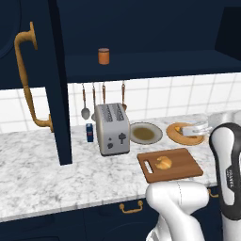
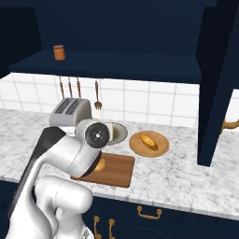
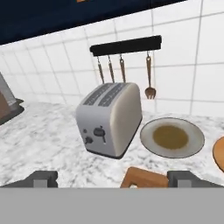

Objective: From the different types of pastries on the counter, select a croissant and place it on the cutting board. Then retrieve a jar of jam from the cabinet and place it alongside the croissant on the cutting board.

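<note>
Marbled stone runs the length of this navy kitchen, and over it our gripper [image 3: 112, 178] hangs with its jaws spread wide and nothing between them; its two dark tips frame a corner of the cutting board [image 1: 175, 170] just below. We read the first half of the job as done: the croissant [image 1: 164, 163] lies on that board, near the handle slot, apart from the gripper.

Straight ahead of our hand stands the toaster [image 3: 110, 118], with a grey plate [image 3: 172, 138] just beside it and utensils [image 3: 124, 70] hanging from a rail on the tiled wall behind. Off to the side, the long bread roll [image 2: 148, 141] rests on the round orange-brown plate [image 2: 158, 150], which we leave alone.

Well above the bench [image 1: 42, 169], the jar of jam [image 1: 103, 56] stands upright and alone on the shelf of the open cabinet [image 1: 141, 66], set back from the shelf's front edge. That is our next target, and the risks lie on the way up. A climb that starts too close to the wall could clip the toaster or set the hanging utensils swinging. The shelf's front lip and the open door with its brass handle [image 1: 27, 80] narrow the approach. A small round jar can tip or roll back from an off-centre pinch, and a careless set-down may knock the croissant off the board.
</note>
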Controlling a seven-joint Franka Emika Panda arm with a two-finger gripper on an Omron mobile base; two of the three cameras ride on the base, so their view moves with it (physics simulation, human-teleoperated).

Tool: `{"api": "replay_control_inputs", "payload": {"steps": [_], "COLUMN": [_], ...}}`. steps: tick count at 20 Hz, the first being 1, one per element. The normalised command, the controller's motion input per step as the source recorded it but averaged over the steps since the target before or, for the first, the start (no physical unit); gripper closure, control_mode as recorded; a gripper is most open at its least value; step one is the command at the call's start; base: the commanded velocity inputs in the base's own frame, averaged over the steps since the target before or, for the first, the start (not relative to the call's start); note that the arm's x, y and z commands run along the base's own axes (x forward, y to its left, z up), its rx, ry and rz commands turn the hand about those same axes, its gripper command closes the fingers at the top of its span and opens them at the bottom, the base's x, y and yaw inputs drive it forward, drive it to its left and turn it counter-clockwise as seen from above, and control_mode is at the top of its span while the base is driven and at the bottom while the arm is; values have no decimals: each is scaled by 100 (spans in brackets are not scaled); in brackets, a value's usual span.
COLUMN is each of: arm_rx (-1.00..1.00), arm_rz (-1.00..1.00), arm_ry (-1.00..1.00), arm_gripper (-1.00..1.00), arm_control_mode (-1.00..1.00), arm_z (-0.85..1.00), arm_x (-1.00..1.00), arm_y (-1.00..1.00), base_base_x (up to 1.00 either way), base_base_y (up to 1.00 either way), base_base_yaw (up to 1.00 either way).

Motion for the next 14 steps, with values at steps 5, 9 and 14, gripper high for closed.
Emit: {"api": "replay_control_inputs", "payload": {"steps": [5, 9, 14], "arm_rx": [-1, 0, 0], "arm_rz": [26, 17, 7], "arm_ry": [-22, -2, -1], "arm_gripper": [-100, -100, -100], "arm_control_mode": [-100, -100, -100], "arm_z": [100, 100, 100], "arm_x": [-32, -62, -81], "arm_y": [15, 27, 3], "base_base_x": [0, 0, 0], "base_base_y": [0, 0, 0], "base_base_yaw": [0, 0, 0]}}
